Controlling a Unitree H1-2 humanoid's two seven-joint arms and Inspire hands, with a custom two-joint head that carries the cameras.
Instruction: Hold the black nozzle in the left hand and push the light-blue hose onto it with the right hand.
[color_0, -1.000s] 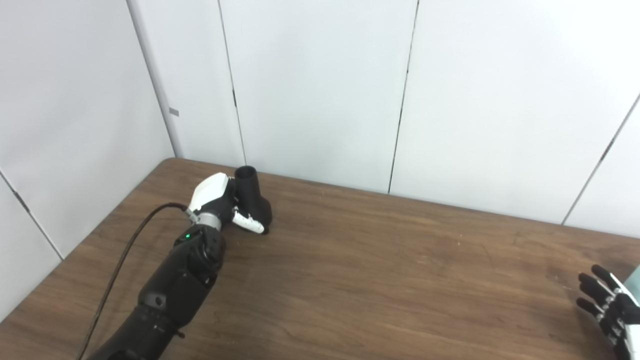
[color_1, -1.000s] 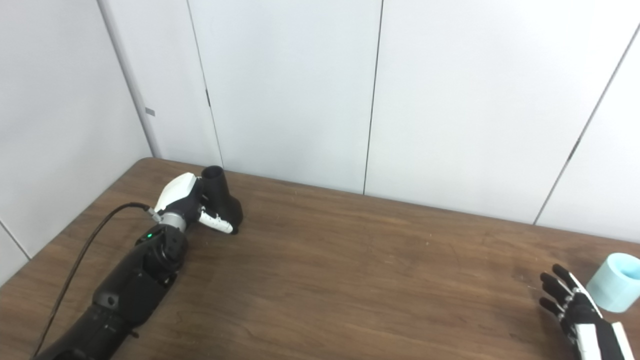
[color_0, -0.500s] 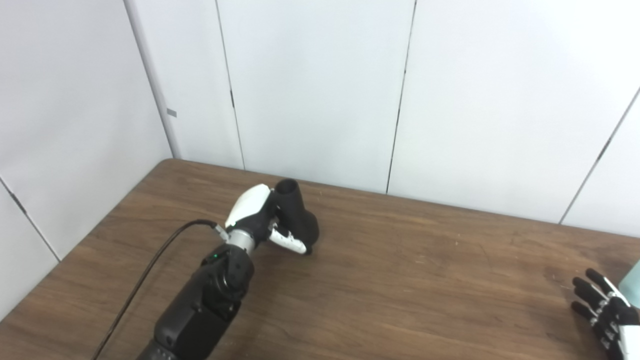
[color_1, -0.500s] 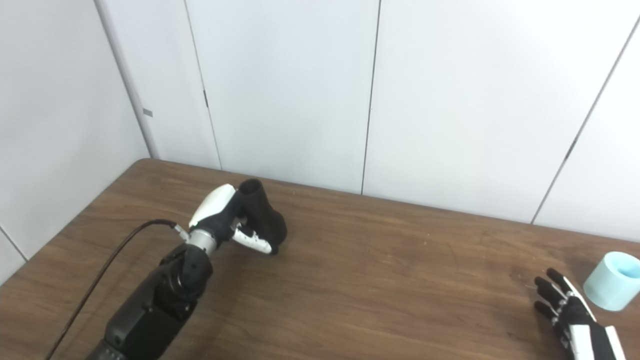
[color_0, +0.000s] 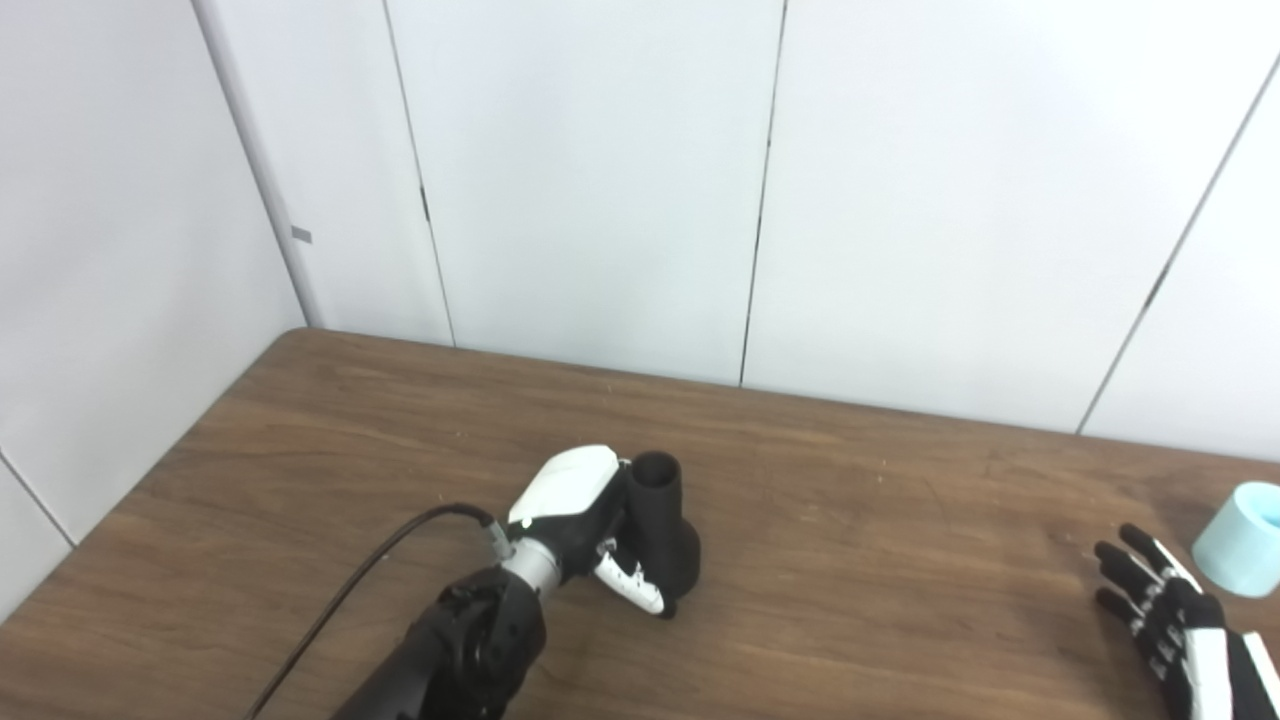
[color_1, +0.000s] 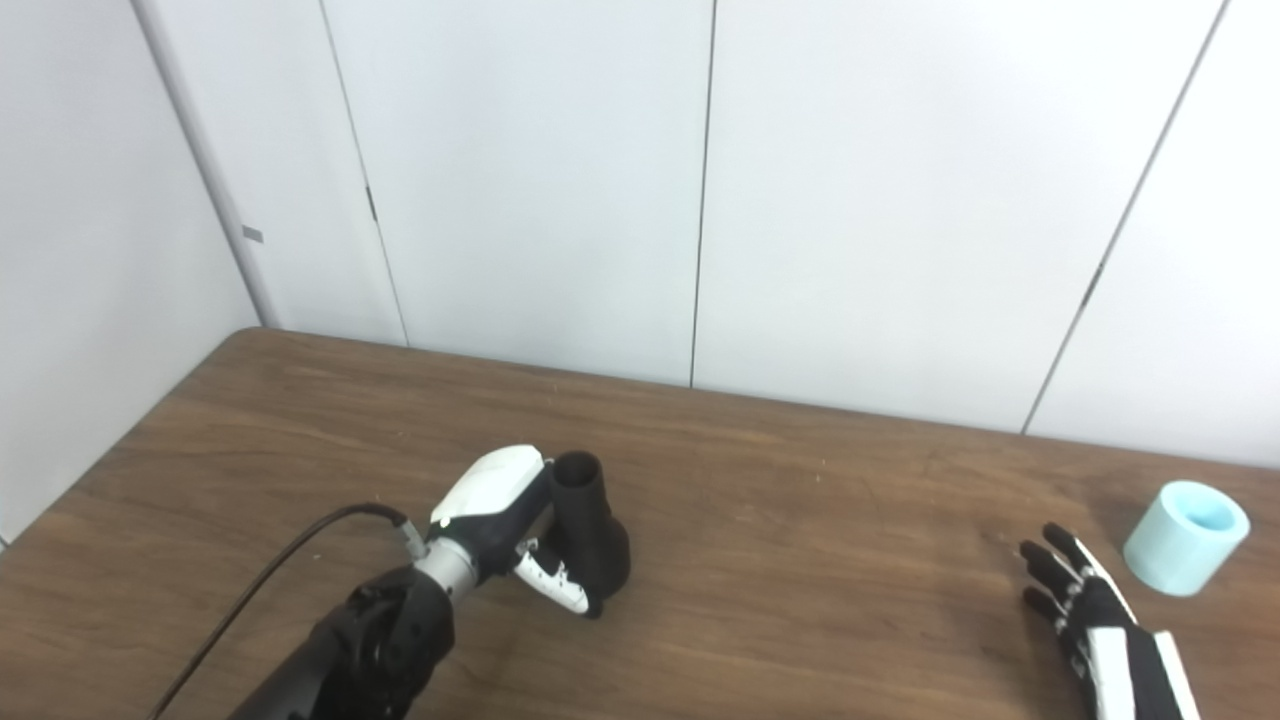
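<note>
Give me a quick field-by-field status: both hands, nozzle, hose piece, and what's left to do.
left hand: shut on the black nozzle
nozzle: upright, narrow open end up, wide base at the table
right hand: open, fingers spread, holding nothing
hose: light-blue, short piece standing on the table beside the right hand, not touched
hose on nozzle: no, far apart across the table
left to do: grasp hose, bring it to the nozzle, push on

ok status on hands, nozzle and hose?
Left hand shut on black nozzle, open end up. Right hand open, beside light-blue hose, not touching. Nothing on the table between them.
</note>
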